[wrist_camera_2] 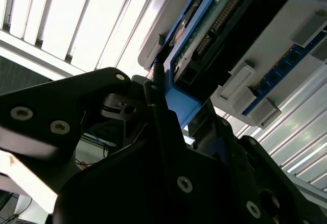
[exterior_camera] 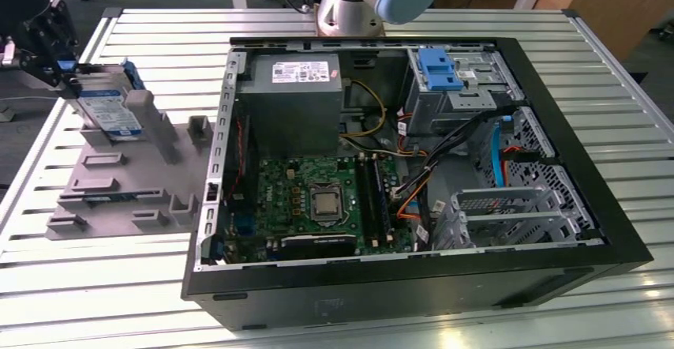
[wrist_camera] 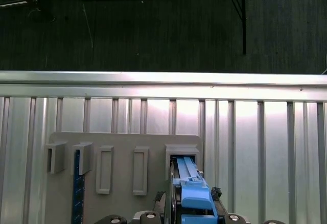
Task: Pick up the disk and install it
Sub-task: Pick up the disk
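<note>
Gripper (exterior_camera: 69,80): you're clamped on the disk (exterior_camera: 106,106), by its blue frame.
Disk: upright at the grey rack (exterior_camera: 116,183), exterior view's left.
Case (exterior_camera: 421,284): open, beside the rack.

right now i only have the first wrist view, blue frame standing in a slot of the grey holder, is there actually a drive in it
Observer: Yes, the exterior view shows the disk as a silver drive with a white-and-blue label in that frame.
Operator: where is the pc from there
Observer: The open computer case lies on the table to the exterior view's right of the grey holder.
Operator: any blue inside it
Observer: A blue latch bracket sits on the drive cage at the case's far end, toward the exterior view's right.
</note>
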Robot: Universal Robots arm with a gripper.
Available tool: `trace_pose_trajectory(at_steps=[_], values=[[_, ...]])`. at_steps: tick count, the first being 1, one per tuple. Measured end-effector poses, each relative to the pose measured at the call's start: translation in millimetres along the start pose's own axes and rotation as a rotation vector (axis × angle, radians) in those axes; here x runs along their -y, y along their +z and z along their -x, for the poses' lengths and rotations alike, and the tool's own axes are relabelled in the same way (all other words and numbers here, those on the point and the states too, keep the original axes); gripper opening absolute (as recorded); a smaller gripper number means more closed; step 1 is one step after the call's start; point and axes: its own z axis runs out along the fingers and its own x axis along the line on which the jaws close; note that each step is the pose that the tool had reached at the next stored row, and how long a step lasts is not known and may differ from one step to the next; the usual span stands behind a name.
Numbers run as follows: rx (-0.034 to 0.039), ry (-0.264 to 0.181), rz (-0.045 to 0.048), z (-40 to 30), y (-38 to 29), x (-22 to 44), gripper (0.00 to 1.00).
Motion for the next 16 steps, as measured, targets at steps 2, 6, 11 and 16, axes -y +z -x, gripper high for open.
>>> trace_pose_trajectory(at_steps=[2, 6, 11, 16], values=[[0.0000, 0.000, 0.0000, 0.0, 0.0, 0.0, 0.44], [-0.0001, 0.000, 0.0001, 0.0, 0.0, 0.0, 0.43], [0.0000, 0.000, 0.0000, 0.0, 0.0, 0.0, 0.36], [-0.0001, -0.001, 0.0000, 0.0, 0.0, 0.0, 0.36]])
